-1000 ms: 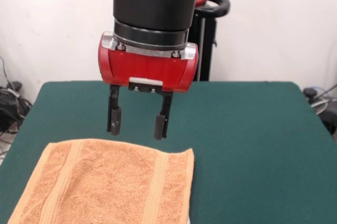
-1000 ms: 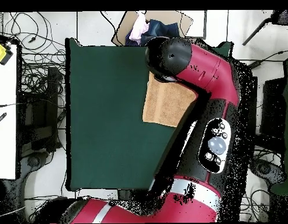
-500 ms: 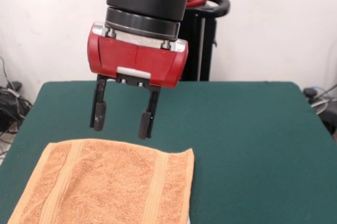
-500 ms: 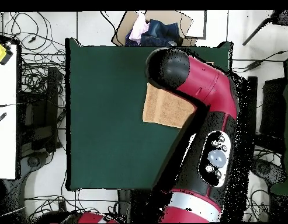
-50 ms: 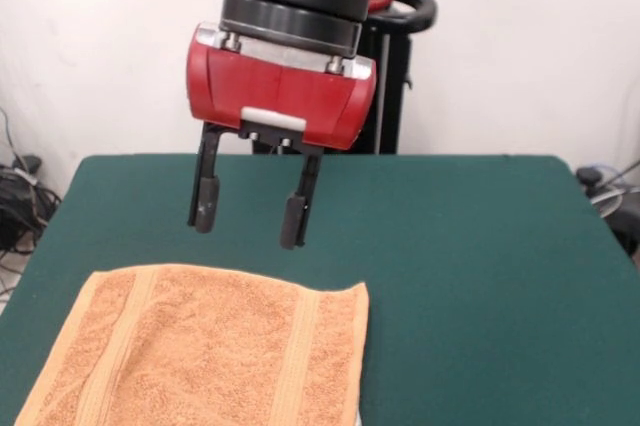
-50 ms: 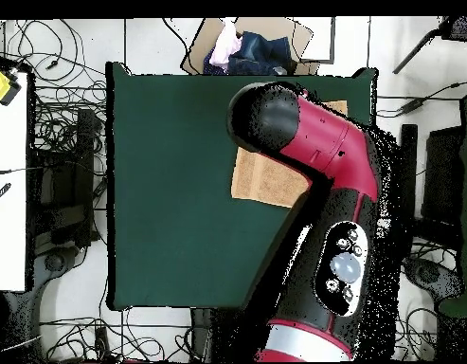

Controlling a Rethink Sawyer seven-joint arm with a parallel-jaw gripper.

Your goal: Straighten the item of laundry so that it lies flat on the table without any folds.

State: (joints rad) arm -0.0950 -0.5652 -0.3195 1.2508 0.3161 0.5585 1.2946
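Green felt table [image 5: 470, 246], white wall behind.
Orange-tan towel [image 5: 210, 346] flat at near left corner; gripper [image 5: 249, 219] above its far edge, clear of cloth, fingers [image 5: 294, 218] spread wide, empty.

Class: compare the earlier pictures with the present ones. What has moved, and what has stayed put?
The open, empty red and black gripper swung to the picture's left in the front view, then came partway back, ending slightly higher above the cloth. The orange-tan terry towel lies unchanged on the dark green table, untouched.
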